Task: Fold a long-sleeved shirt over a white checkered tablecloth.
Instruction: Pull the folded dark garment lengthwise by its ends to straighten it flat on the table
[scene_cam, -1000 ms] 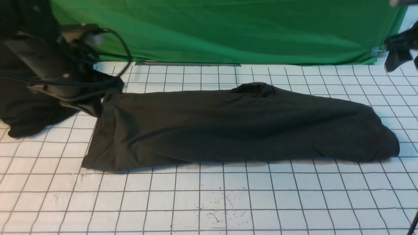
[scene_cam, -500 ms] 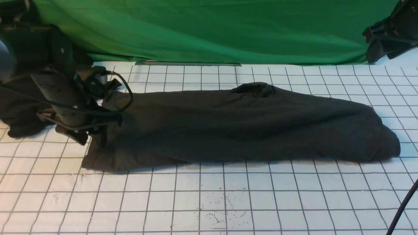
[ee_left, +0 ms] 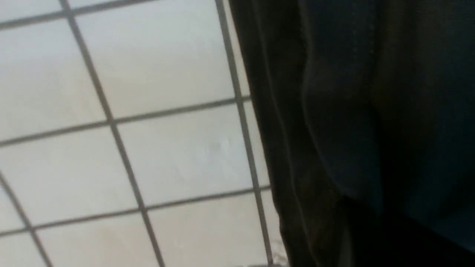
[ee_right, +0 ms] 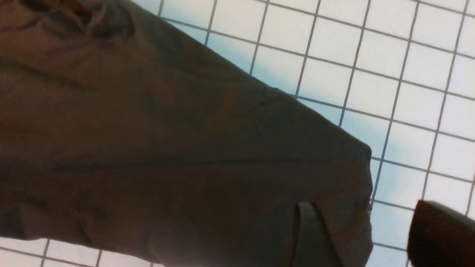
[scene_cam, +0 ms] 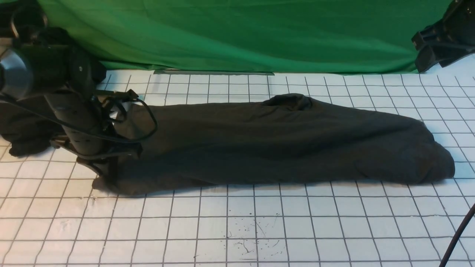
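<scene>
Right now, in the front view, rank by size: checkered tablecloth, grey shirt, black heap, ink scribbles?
1. white checkered tablecloth
2. long-sleeved shirt
3. black heap of cloth, partly hidden behind the left arm
4. ink scribbles, smallest

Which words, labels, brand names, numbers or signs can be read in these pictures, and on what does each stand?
None can be read.
The dark charcoal-grey long-sleeved shirt shows no print or label on its visible side.
The white checkered tablecloth bears only small ink scribbles, which form no letters.
The plain green cloth is unmarked.
</scene>
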Controlling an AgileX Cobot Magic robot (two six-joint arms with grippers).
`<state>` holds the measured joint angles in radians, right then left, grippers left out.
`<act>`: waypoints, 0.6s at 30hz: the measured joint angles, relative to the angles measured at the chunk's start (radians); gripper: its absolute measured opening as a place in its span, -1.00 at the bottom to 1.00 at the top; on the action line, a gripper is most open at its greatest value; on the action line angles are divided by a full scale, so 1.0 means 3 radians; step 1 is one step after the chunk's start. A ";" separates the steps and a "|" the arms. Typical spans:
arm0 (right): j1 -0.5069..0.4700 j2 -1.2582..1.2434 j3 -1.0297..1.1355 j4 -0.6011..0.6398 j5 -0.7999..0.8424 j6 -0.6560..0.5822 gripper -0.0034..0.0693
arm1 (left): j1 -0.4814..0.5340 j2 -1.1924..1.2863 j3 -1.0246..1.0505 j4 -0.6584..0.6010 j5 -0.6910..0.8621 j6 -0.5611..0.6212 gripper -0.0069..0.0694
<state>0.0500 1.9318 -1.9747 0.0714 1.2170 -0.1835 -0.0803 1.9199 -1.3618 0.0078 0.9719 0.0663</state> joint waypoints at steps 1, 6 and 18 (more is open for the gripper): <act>0.0000 0.0000 -0.0001 0.0000 0.0000 -0.0003 0.05 | 0.0000 -0.0046 0.0021 0.0014 0.0007 -0.0037 -0.79; 0.0000 0.0000 0.0007 0.0000 0.0004 -0.0022 0.05 | 0.0000 -0.0395 0.0381 0.0029 -0.0059 -0.0247 -0.79; -0.0007 0.0000 0.0007 -0.0054 0.0004 -0.0044 0.05 | 0.0000 -0.0431 0.0607 0.0477 -0.0082 -0.0672 -0.58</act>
<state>0.0480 1.9318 -1.9726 0.0552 1.2181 -0.1968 -0.0803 1.7907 -1.1798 0.1508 0.9473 -0.1354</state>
